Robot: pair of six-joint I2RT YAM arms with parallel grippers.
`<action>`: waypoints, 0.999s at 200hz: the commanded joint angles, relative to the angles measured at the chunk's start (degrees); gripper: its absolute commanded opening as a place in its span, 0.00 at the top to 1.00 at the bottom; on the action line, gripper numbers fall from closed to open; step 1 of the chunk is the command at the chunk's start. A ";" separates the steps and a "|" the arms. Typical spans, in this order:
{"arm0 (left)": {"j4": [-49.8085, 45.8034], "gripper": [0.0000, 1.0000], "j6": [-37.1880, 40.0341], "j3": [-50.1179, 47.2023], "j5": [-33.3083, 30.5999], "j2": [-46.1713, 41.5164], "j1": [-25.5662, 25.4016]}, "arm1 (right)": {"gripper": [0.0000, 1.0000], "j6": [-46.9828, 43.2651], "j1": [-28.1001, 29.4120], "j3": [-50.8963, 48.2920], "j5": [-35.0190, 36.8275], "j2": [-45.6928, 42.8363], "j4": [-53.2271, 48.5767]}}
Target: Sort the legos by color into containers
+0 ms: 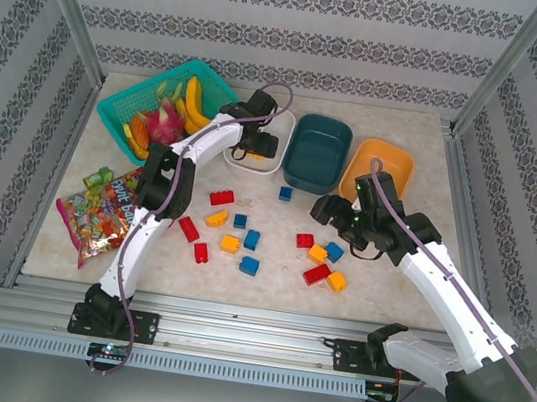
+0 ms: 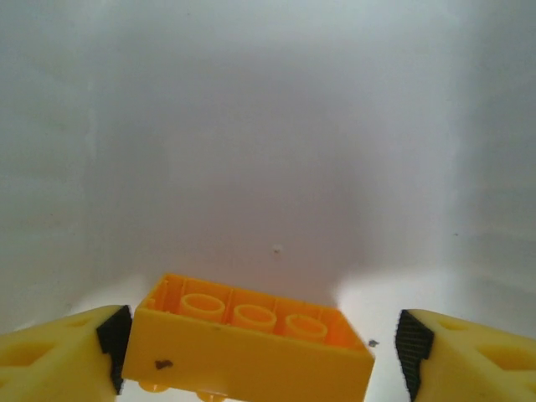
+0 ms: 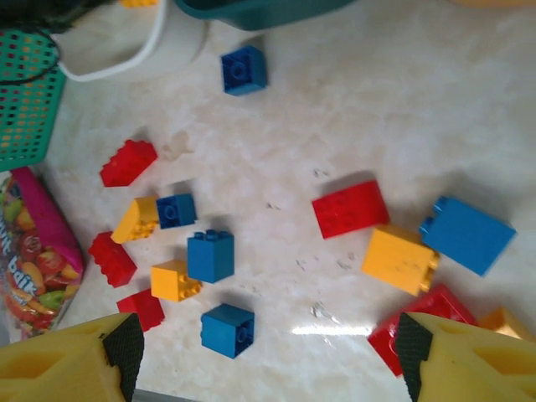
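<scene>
From above, the left arm stretches far forward, its left tool [image 1: 256, 147] dipped over the white tub [image 1: 275, 170]. What lies under it is hidden there. The left wrist camera shows it: a yellow brick [image 2: 251, 343] on the white tub's floor [image 2: 268, 126], underside up with three round sockets showing. Its long axis runs crosswise from one finger to the other, the right end slightly lower. The left tool [image 2: 261, 356] stands apart, with a clear gap at the right pad [image 2: 410, 352].

The right arm bends back toward the middle, its right tool [image 1: 330, 210] above the surface [image 1: 387, 290]. It is near the teal tub [image 1: 318, 153] and the orange tub [image 1: 395, 164]. Its own camera shows the right tool [image 3: 264, 352] spread wide with nothing between the fingers. Below it are scattered bricks [image 3: 209, 255] in red, blue and yellow, pointing every way.
</scene>
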 commanded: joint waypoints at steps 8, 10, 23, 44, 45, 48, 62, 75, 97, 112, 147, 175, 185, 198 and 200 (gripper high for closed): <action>-1.29 0.13 -1.46 2.60 1.75 -4.28 0.02 | 0.26 7.42 1.43 -1.15 3.00 -0.70 -8.49; -1.43 0.13 -1.46 2.61 1.67 -4.59 0.06 | 0.26 8.06 1.60 -1.00 3.25 -0.60 -8.89; -1.73 0.13 -2.03 2.42 1.63 -7.10 0.07 | 0.27 11.87 3.14 -0.73 3.98 0.21 -10.71; -0.70 0.11 -3.20 -1.55 1.88 -14.31 -0.28 | 0.28 19.87 6.51 -2.33 3.67 1.43 -9.31; -0.49 0.11 -3.30 -1.91 1.94 -14.76 -0.33 | 0.28 20.17 6.65 -2.46 3.65 1.50 -9.14; -0.02 0.11 -3.56 -3.21 2.29 -15.93 -0.41 | 0.29 21.34 7.19 -2.84 3.62 1.61 -8.68; 3.69 0.08 -4.05 -10.80 3.14 -23.54 -1.14 | 0.30 26.52 10.33 -3.45 5.46 2.82 -7.95; 6.56 0.06 -4.86 -19.00 3.53 -31.40 -1.63 | 0.31 31.27 12.99 -4.14 6.77 4.14 -7.82; 12.24 0.06 -7.64 -34.71 8.47 -44.83 -1.94 | 0.35 39.44 16.18 -7.57 7.11 6.28 -6.12; 15.35 0.05 -9.09 -45.21 12.45 -53.76 -3.14 | 0.39 42.98 17.54 -10.52 6.87 7.38 -2.48; 17.14 0.04 -12.00 -64.81 17.05 -72.91 -6.83 | 0.40 46.21 18.86 -13.85 10.11 10.24 1.32; 16.82 0.04 -15.18 -75.16 19.48 -85.21 -8.26 | 0.40 45.52 18.40 -15.53 12.21 12.49 5.70; 16.43 0.03 -15.84 -77.66 20.14 -88.62 -8.54 | 0.40 45.44 18.21 -16.10 12.41 13.44 7.29; 15.72 0.03 -16.40 -79.78 20.64 -92.16 -8.55 | 0.40 45.77 18.04 -16.35 12.21 14.83 8.08; 15.61 0.03 -16.47 -80.01 20.76 -92.59 -8.55 | 0.40 45.78 17.97 -16.38 12.21 15.02 8.19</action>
